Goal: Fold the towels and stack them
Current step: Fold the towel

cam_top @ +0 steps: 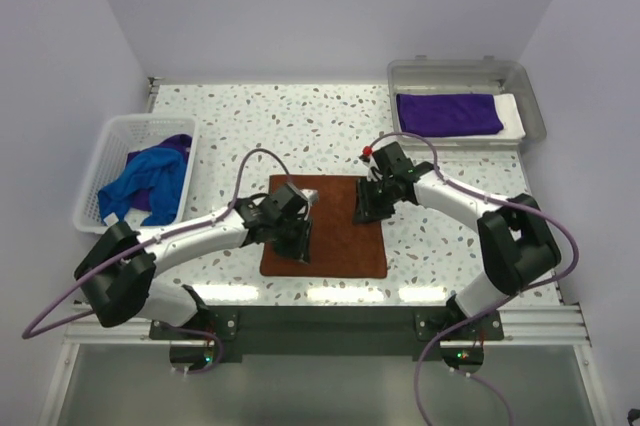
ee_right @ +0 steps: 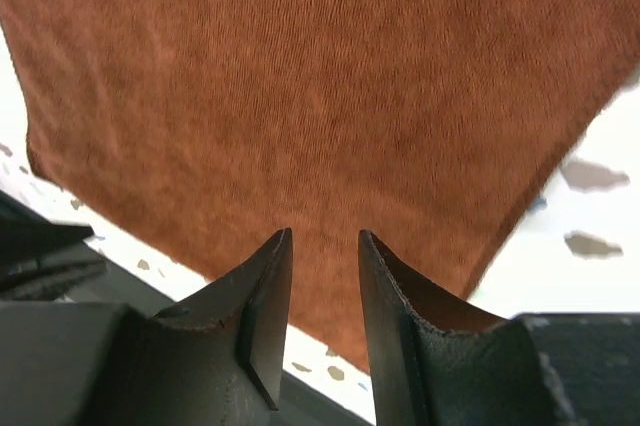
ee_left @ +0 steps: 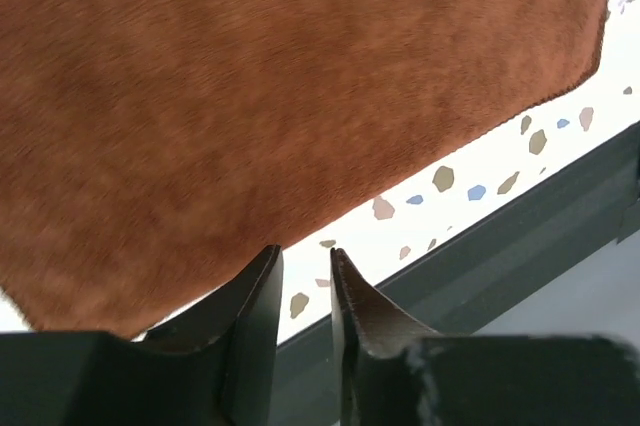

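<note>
The left claw point(ee_left: 305, 251) stands narrowly parted and holds nothing, its tips at the near edge of the rust-brown towel point(ee_left: 300, 76); the right claw point(ee_right: 325, 236) is likewise narrow and empty above the same cloth; the towel lies flat beneath both, roughly square; neither arm is nearer.

Rust-brown towel point(cam_top: 335, 241) is partly masked in the top view by the left gripper point(cam_top: 297, 236) and right gripper point(cam_top: 368, 206), and is cropped by the frame edges in both wrist views. Purple towel point(cam_top: 178, 143) in the basket point(cam_top: 95, 171) is mostly buried under the blue towel point(cam_top: 150, 186). Speckles on the surface point(ee_right: 600, 211) are smeared at the right of the right wrist view.
</note>
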